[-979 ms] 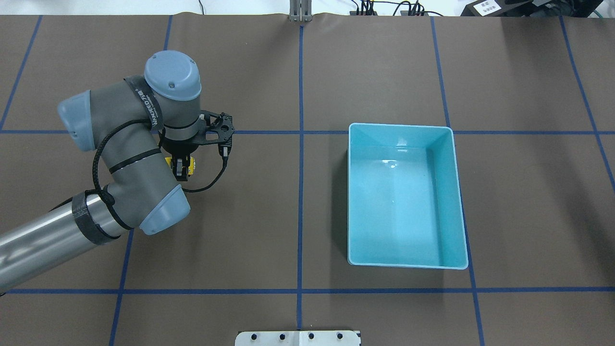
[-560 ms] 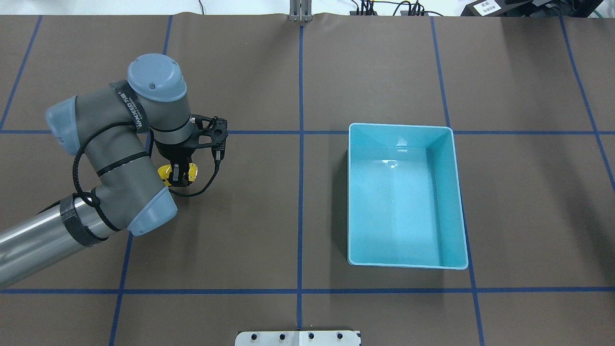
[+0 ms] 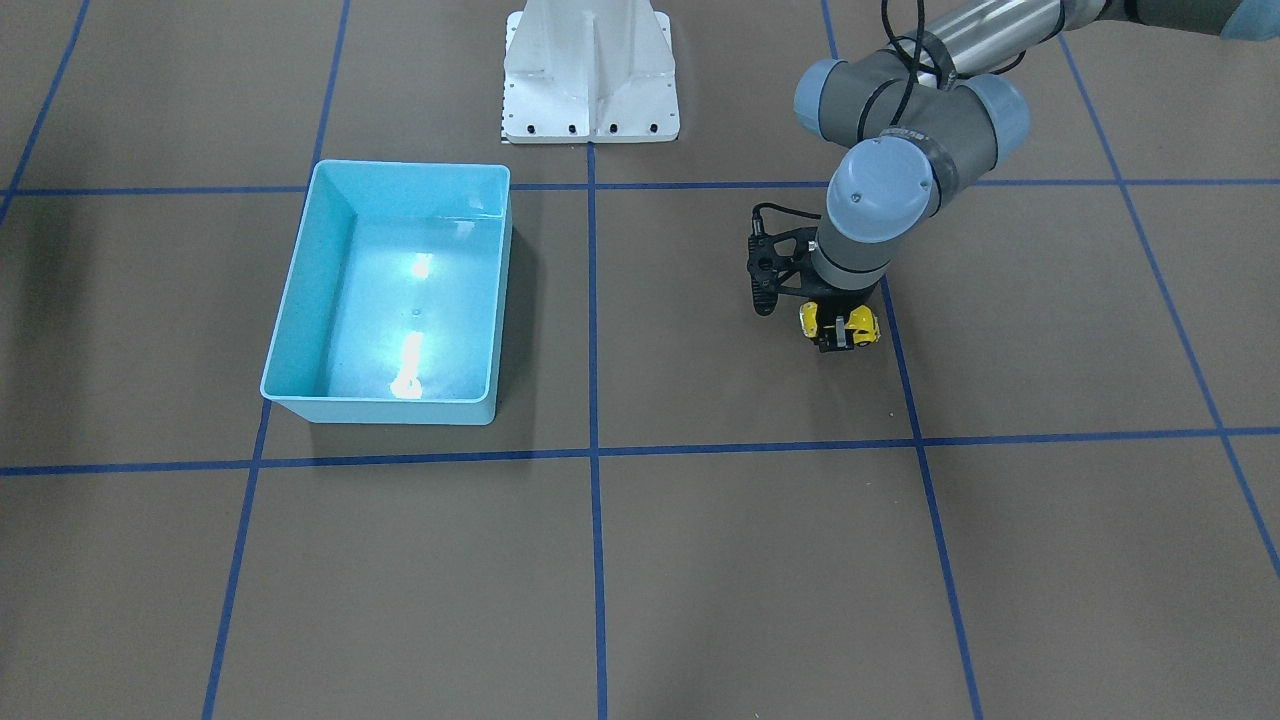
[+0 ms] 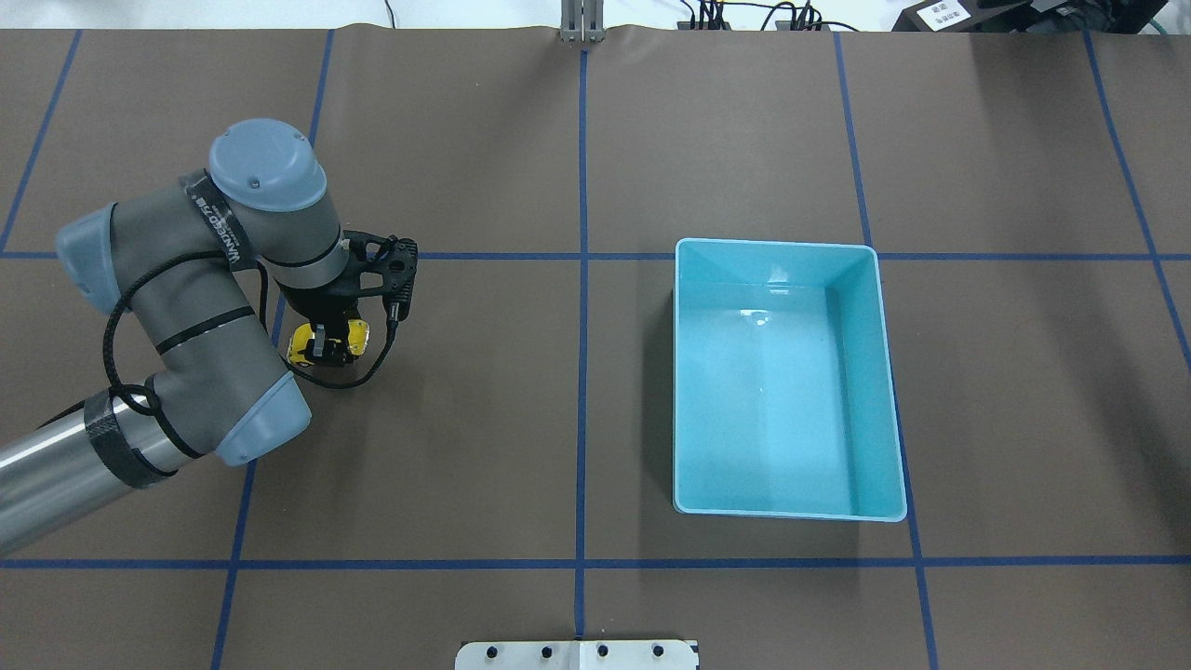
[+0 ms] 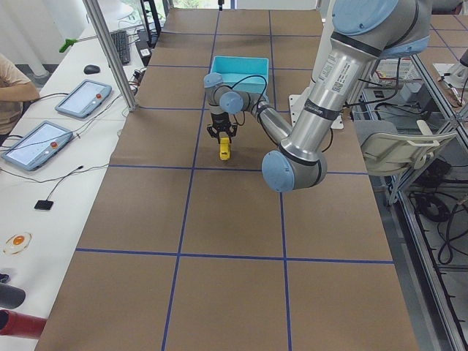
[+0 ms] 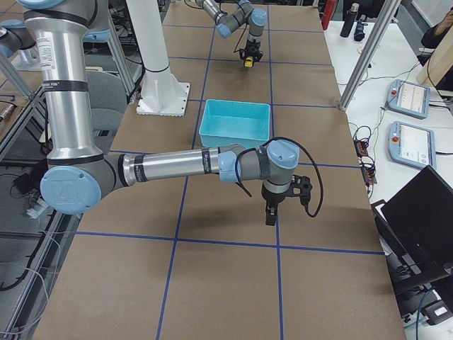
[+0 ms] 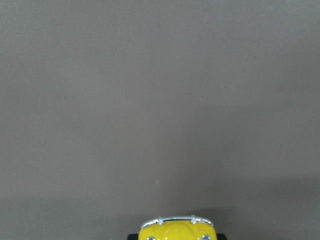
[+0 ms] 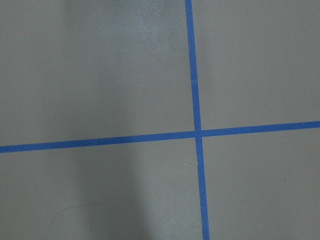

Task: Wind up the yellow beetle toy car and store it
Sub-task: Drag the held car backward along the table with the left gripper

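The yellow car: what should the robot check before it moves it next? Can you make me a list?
1. The left hand is shut on the yellow beetle toy car: ok.
2. The car is wound up enough: cannot tell.
3. The turquoise bin is open, nothing in it: ok.
4. The right hand is far from the car: ok.
5. The car is stored in the bin: not ok, it is outside.
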Available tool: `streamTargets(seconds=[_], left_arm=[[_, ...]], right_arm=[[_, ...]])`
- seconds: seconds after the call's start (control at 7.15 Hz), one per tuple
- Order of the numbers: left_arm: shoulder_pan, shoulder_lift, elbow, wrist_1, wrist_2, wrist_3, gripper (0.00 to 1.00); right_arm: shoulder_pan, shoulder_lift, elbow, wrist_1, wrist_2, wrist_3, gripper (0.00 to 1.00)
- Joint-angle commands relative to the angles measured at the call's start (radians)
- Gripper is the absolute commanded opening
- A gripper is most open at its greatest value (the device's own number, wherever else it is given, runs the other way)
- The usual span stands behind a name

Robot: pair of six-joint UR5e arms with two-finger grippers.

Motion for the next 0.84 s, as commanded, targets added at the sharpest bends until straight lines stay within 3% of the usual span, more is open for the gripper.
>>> streamTargets(seconds=[0.0,0.7], left_arm=[[-0.006,0.020,-0.004,-0.027,0.004,0.002,0.00],[-0.004,0.056,0.006,-0.076,0.011,0.002,0.00]], right_arm=[[0.000,0.000,0.000,0.000,-0.001,0.000,1.00],[0.000,0.000,0.000,0.000,-0.001,0.000,1.00]])
